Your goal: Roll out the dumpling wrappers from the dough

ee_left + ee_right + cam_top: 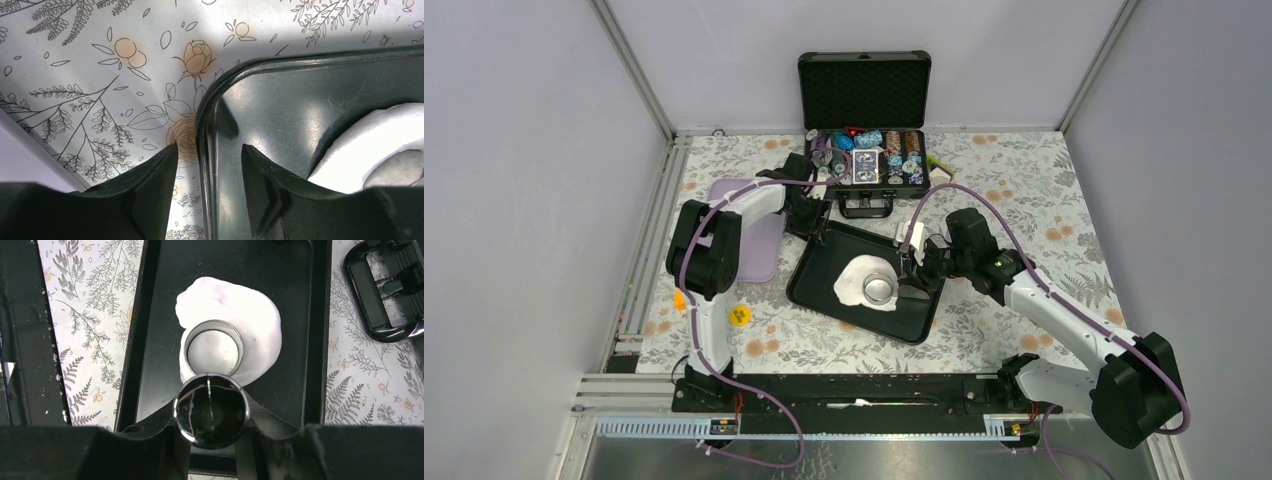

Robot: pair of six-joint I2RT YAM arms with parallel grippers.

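Note:
A flat, irregular sheet of white dough (856, 280) (260, 320) lies in the black tray (812, 280) (160, 315). A steel ring cutter (214, 347) (880, 291) stands on the dough, with a round of dough inside it. Whether that round is cut free I cannot tell; separate dumpling wrappers are out of view. My right gripper (211, 412) (914, 265) hovers over the tray's right side, shut on a shiny steel cylinder seen end-on. My left gripper (209, 146) (809, 222) straddles the tray's far-left rim (210, 100), jaws apart, one finger outside and one inside.
An open black case (864, 160) of poker chips stands behind the tray, its handle (385, 295) close to the tray's edge. A lilac board (749, 240) lies under the left arm. A small yellow piece (740, 316) sits on the floral cloth.

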